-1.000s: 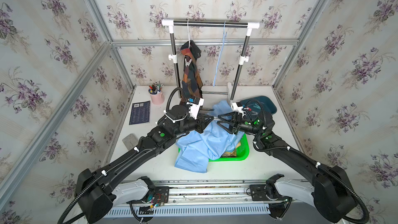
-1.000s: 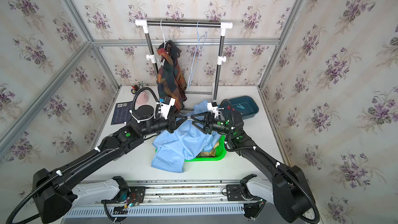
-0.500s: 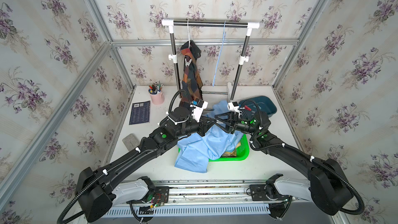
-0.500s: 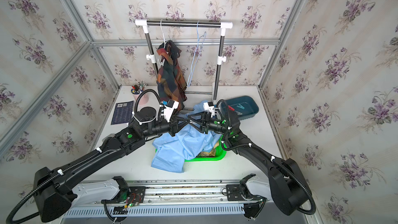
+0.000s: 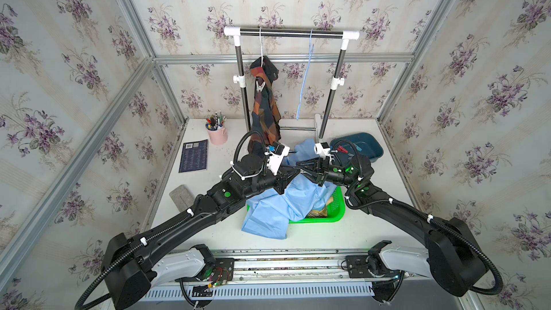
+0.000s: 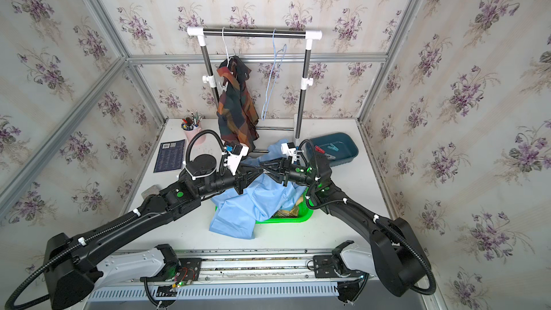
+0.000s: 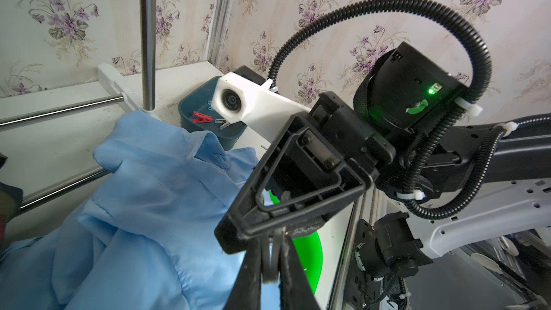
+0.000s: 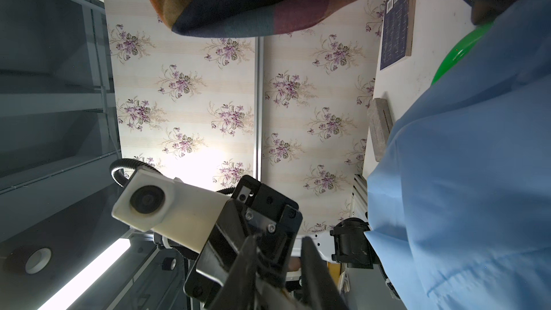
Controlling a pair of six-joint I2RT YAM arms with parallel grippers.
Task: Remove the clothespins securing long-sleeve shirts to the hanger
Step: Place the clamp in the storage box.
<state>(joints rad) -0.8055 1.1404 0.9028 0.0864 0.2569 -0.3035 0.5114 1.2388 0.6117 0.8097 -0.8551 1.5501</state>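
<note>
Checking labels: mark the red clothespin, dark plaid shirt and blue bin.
red clothespin (image 7: 202, 117), left wrist view, middle of body
dark plaid shirt (image 5: 265, 114), in a top view, hanging cloth
blue bin (image 6: 346, 158), in a top view, front wall

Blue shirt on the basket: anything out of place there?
Yes. The light blue shirt is only partly in the green basket; it drapes over the rim and spills onto the table. Nothing looks damaged.

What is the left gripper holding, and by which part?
The left gripper pinches a translucent clothespin between its fingertips; which end cannot be told.
</note>
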